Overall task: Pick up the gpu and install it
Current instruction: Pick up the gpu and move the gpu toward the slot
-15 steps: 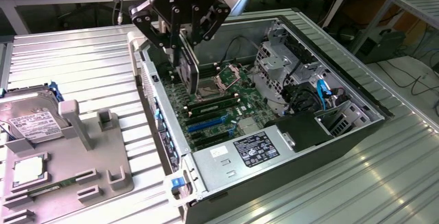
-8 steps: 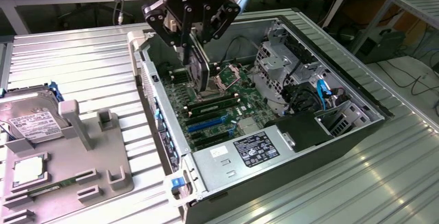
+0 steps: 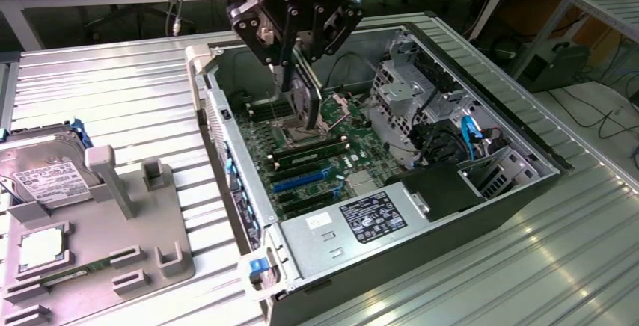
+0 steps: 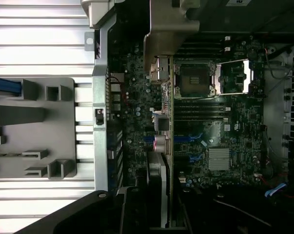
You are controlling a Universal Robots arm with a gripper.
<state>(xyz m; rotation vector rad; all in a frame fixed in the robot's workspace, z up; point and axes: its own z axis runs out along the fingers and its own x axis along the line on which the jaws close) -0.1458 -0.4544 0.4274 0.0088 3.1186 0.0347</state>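
- Ribbed metal table carries an open computer case beside a grey parts holder.
- The gripper is clenched on the gpu, which hangs on edge over the motherboard, apparently not yet seated.
- The card looks light, stiff and fragile. The safest hold is likely along the bare board edges, clear of the cooler and connector strip, without squeezing hard.
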